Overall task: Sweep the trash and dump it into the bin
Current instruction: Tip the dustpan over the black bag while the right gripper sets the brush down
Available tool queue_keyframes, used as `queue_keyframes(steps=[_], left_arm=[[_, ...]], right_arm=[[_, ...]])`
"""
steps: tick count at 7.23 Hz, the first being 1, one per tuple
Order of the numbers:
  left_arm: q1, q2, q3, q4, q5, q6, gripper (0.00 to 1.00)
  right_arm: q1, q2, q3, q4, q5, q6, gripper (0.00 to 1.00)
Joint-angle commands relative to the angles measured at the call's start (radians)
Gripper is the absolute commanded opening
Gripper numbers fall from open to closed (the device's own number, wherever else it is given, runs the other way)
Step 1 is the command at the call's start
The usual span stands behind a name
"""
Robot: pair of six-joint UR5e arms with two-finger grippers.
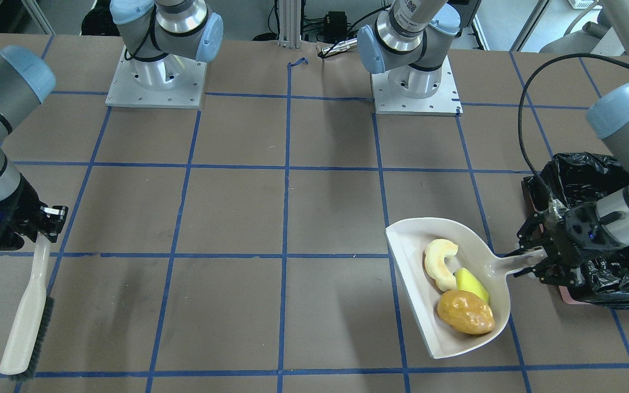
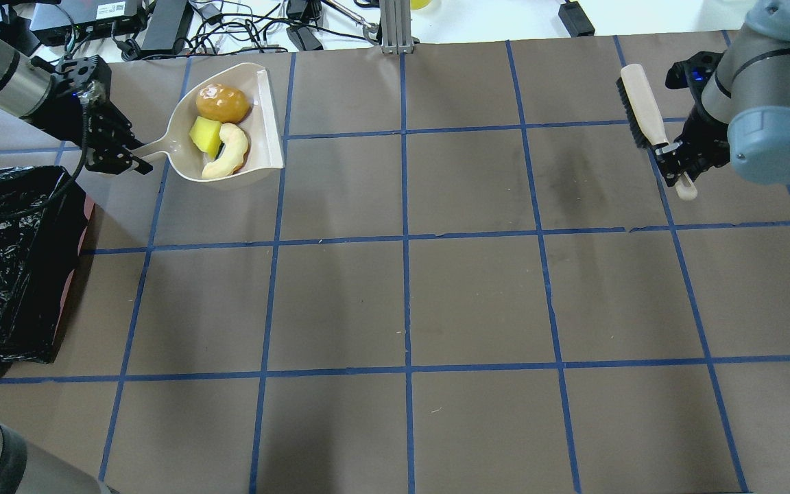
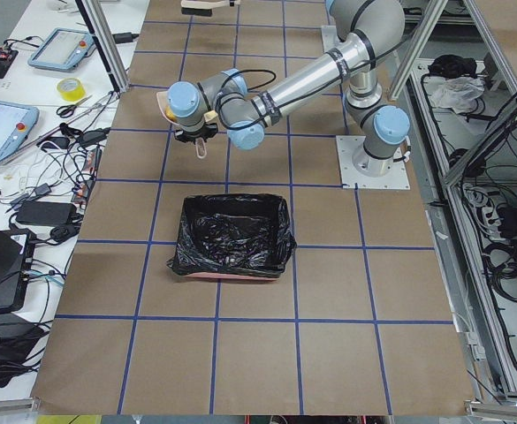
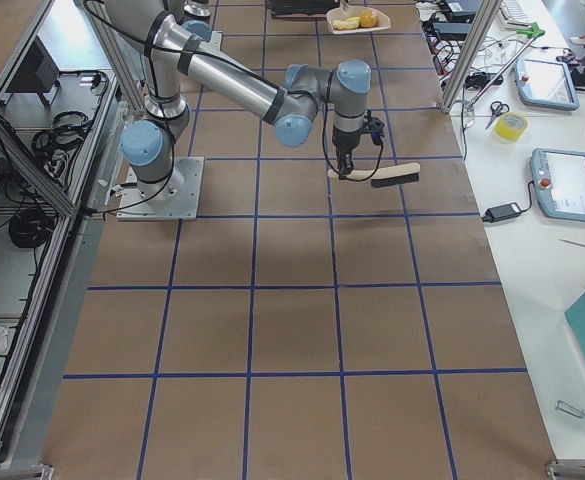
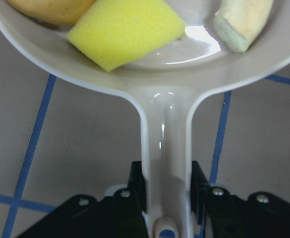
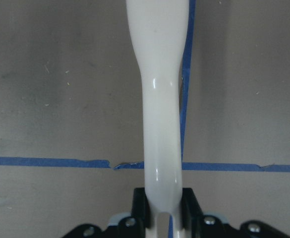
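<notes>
Dustpan handle fills the left wrist view, clamped between the fingers of the left gripper.

Table: brown cover with a blue tape grid.

Bin: lined with a black bag, standing at the table's left end about midway along that edge. The crinkled liner is visible inside.

Dustpan: beige, near the far left corner. Its mouth faces the table's middle and its handle points toward the left end. It sits beyond the bin's far side, not over it. The left wrist and its cable lie between pan and bin.

Brush: near the far right corner, well apart from the pan. The right gripper is closed tight on its handle end, and the bristles face the table's middle.

Contents of pan, all three trash pieces:
- Lump: golden-brown, nearest the far edge.
- Half-ring: cream, on the robot's side.
- Wedge: yellow, between the other two, toward the handle.
</notes>
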Motion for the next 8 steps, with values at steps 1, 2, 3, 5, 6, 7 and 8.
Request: queue_keyframes(steps=[1,2,3,5,6,7,8], left_arm=[[0.151,0.042,0.034,-0.114,0.029,0.086,0.0],[0.218,0.048,0.072,-0.151,0.069,0.174,0.0],[0.259,0.047,0.124,-0.156,0.168,0.24,0.0],[0.337,0.035,0.23,-0.161,0.308,0.326,0.0],[0.373,0.027,0.27,-0.159,0.343,0.407,0.0],[0.413,0.015,0.299,-0.149,0.368,0.458,0.0],[0.439,0.007,0.321,-0.127,0.426,0.5,0.0]], right_arm=[[-0.045,0.018,0.042,-0.063,0.038,-0.012,0.0],[-0.051,0.03,0.044,-0.054,0.038,-0.003,0.0],[-0.059,0.045,0.045,-0.049,0.039,0.016,0.0],[-0.065,0.067,0.045,-0.029,0.044,0.049,0.0],[-0.065,0.067,0.045,-0.012,0.045,0.069,0.0],[-0.065,0.067,0.045,-0.011,0.045,0.068,0.0],[-0.065,0.067,0.045,-0.011,0.045,0.065,0.0]])
